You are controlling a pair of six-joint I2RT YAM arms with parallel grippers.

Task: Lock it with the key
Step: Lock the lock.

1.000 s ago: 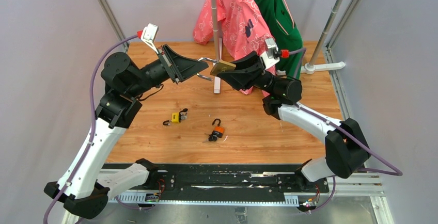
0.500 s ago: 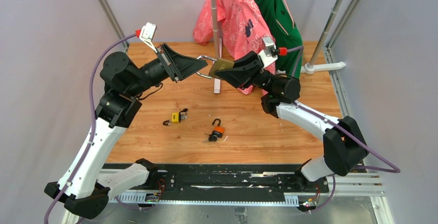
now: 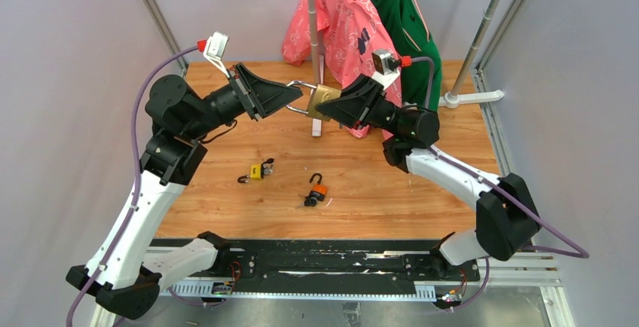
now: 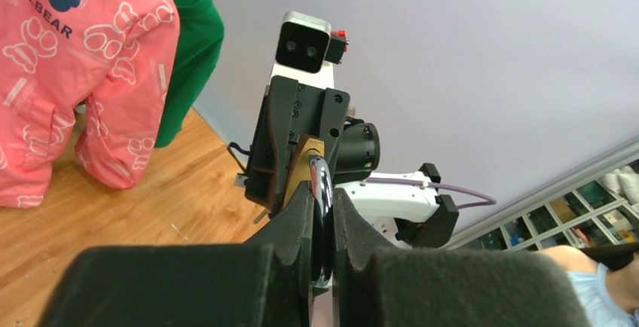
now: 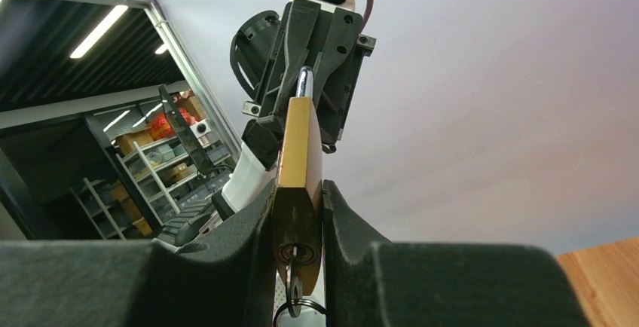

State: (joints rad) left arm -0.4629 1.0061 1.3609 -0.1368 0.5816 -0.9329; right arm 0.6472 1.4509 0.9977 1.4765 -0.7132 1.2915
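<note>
- Wooden table [image 3: 362, 184] lies below; brass padlock [image 3: 324, 99] is held aloft betw. both arms.
- Its shackle [image 4: 322, 184] is clamped by left gripper [image 3: 299, 99].
- Padlock body is pinched by right gripper [image 3: 331, 104].

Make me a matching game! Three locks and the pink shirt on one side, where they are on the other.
1 brass padlock
2 yellow padlock
3 orange padlock
4 pink shirt

A hanging up at the back
B on the table, nearer the left arm
C in the air, gripped by left claw and right claw
D on the table, nearer the right arm

Pairs: 1-C, 2-B, 3-D, 4-A
</note>
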